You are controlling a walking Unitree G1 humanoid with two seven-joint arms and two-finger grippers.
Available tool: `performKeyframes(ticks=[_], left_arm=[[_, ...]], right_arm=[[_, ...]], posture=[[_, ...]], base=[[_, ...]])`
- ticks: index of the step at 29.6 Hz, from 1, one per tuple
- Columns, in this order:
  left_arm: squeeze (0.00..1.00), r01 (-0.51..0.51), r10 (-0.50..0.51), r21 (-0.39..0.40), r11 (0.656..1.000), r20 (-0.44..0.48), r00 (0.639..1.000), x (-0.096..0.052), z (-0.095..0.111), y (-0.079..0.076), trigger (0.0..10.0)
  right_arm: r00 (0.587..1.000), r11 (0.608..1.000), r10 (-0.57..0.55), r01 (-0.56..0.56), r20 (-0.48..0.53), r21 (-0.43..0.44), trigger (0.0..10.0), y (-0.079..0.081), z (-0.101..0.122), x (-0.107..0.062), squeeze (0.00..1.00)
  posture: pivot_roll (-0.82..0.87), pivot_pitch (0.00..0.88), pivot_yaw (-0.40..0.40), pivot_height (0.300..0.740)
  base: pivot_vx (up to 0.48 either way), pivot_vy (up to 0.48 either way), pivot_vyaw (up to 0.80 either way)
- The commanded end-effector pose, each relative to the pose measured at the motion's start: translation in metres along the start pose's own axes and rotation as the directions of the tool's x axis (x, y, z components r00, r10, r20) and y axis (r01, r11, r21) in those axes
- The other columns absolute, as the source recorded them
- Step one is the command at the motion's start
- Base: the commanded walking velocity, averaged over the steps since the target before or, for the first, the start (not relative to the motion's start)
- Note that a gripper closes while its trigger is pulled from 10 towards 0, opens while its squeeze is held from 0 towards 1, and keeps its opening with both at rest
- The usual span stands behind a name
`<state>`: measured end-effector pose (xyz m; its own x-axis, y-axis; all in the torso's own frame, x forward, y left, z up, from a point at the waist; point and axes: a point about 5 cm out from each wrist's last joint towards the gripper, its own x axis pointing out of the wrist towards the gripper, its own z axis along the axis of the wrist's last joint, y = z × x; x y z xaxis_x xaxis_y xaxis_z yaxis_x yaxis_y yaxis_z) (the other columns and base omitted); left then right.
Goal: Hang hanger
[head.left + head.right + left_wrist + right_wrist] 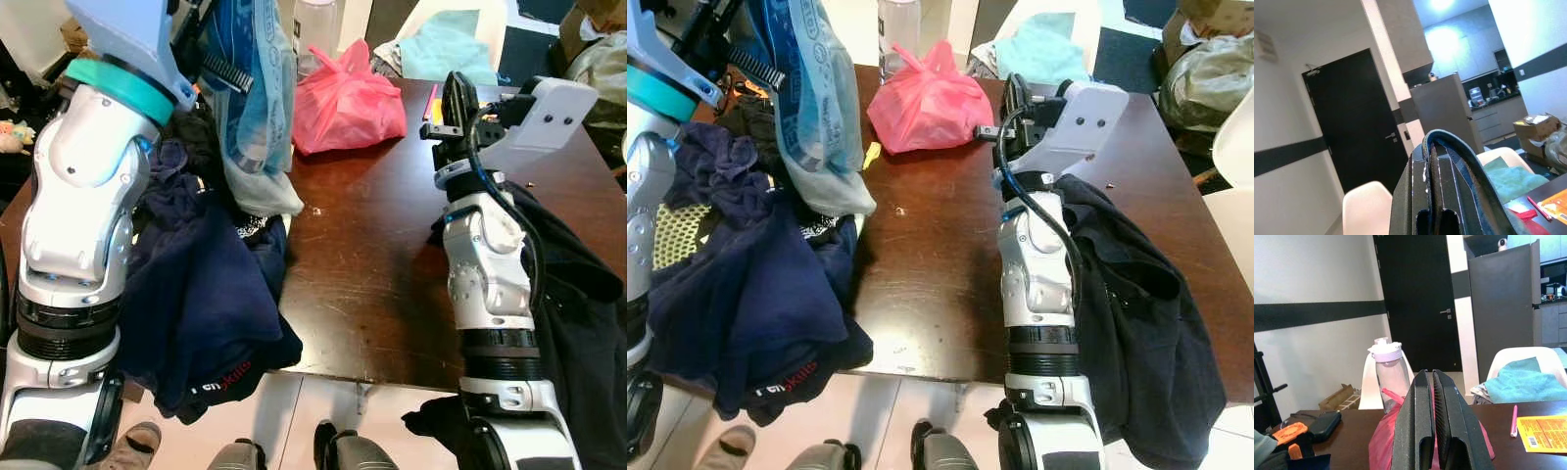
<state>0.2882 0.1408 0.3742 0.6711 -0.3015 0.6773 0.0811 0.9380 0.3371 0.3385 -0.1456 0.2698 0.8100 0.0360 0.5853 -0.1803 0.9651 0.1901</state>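
Observation:
My left gripper [227,70] is raised at the table's left side, and a light blue, partly see-through garment [257,117] hangs down from it. In the left wrist view its fingers [1444,196] are pressed together with a dark blue strip of fabric running between them. My right gripper [456,93] is held over the right half of the dark wooden table [362,274], pointing at a pink plastic bag [348,98]. Its fingers [1415,431] stand shut with nothing between them.
A heap of navy clothes [196,294] spills over the table's left front edge. A black garment [578,323] lies on the right beside my right arm. A water bottle [1390,377], a pink pen [1513,421], an orange leaflet [1542,433] and white chairs stand farther back. A person's shoes [343,450] are at the front edge.

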Motion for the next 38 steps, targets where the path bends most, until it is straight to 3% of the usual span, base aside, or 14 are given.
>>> performKeyframes(ticks=[1, 3, 5, 9, 20, 38], left_arm=[[0.00, -0.060, 0.060, -0.001, 0.998, -0.019, 0.998, -0.004, -0.003, 0.005, 10.0], [0.00, -0.060, 0.060, -0.001, 0.998, -0.019, 0.998, -0.004, -0.003, 0.005, 10.0], [0.00, -0.167, 0.169, 0.037, 0.985, -0.054, 0.984, -0.005, -0.015, 0.014, 10.0], [0.00, -0.216, 0.225, 0.103, 0.971, -0.088, 0.970, -0.010, -0.028, 0.024, 10.0], [0.00, -0.231, 0.248, 0.138, 0.963, -0.123, 0.961, -0.017, -0.034, 0.031, 10.0], [0.00, -0.248, 0.267, 0.149, 0.957, -0.129, 0.955, -0.016, -0.038, 0.033, 10.0]], right_arm=[[1.000, 1.000, -0.021, 0.021, -0.002, -0.002, 10.0, -0.005, 0.002, -0.004, 0.00], [1.000, 1.000, -0.021, 0.021, -0.002, -0.002, 10.0, -0.005, 0.002, -0.004, 0.00], [1.000, 1.000, -0.020, 0.020, -0.005, -0.009, 10.0, -0.006, 0.001, -0.006, 0.00], [1.000, 1.000, -0.009, 0.009, -0.011, -0.030, 10.0, -0.006, -0.001, -0.008, 0.00], [1.000, 0.999, -0.003, 0.003, -0.018, -0.037, 10.0, -0.007, -0.001, -0.007, 0.00], [0.999, 0.999, -0.002, 0.000, -0.038, -0.044, 10.0, -0.006, -0.003, -0.008, 0.00]], posture=[[0.07, 0.041, 0.022, 0.740], [0.07, 0.041, 0.022, 0.740], [0.06, 0.035, 0.023, 0.740], [0.06, 0.036, 0.019, 0.740], [0.06, 0.040, 0.007, 0.740], [0.05, 0.044, 0.011, 0.740]], base=[[0.000, 0.000, 0.00], [0.000, 0.000, 0.00], [0.000, 0.000, 0.00], [0.000, 0.000, 0.00], [-0.200, 0.000, 0.00], [-0.373, 0.000, 0.00]])
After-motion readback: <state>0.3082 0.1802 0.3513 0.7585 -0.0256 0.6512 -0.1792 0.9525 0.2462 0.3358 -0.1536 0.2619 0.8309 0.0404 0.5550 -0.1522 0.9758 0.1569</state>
